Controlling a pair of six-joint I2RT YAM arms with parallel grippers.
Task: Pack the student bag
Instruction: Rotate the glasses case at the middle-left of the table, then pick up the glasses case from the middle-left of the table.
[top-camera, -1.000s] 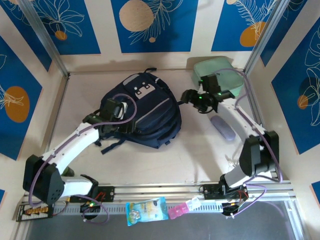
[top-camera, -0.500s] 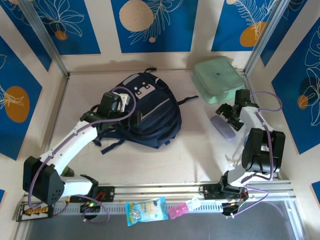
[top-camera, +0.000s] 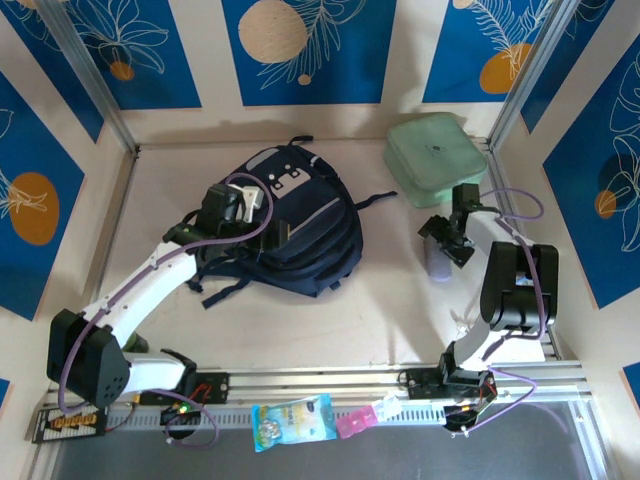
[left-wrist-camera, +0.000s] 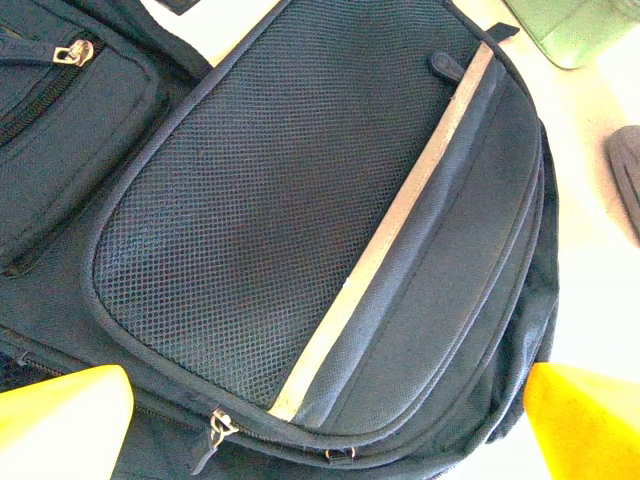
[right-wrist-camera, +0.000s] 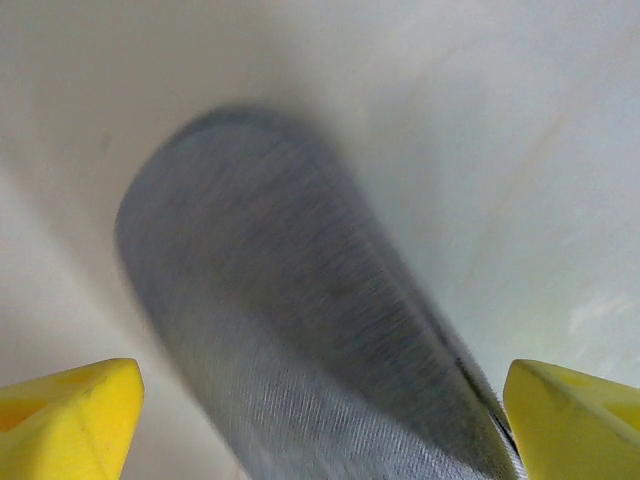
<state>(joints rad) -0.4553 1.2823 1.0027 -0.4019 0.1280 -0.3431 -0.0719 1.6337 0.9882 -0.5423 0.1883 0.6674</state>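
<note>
The student bag is a dark navy backpack lying flat left of the table's middle. In the left wrist view its mesh pocket, pale stripe and zip pulls are close below. My left gripper hovers over the bag's left side, open, with nothing between its yellow fingertips. My right gripper stands open over a grey fabric pouch on the table to the bag's right. The pouch lies between the spread jaws, blurred.
A mint green square zip case lies at the back right, seen too at the left wrist view's top edge. A blue packet and a pink item rest on the front rail. Walls and metal posts close in the table's sides.
My right arm swung from beside the bag's right edge back to the grey pouch and its jaws spread wider. My left gripper opened fully and shifted slightly over the bag.
</note>
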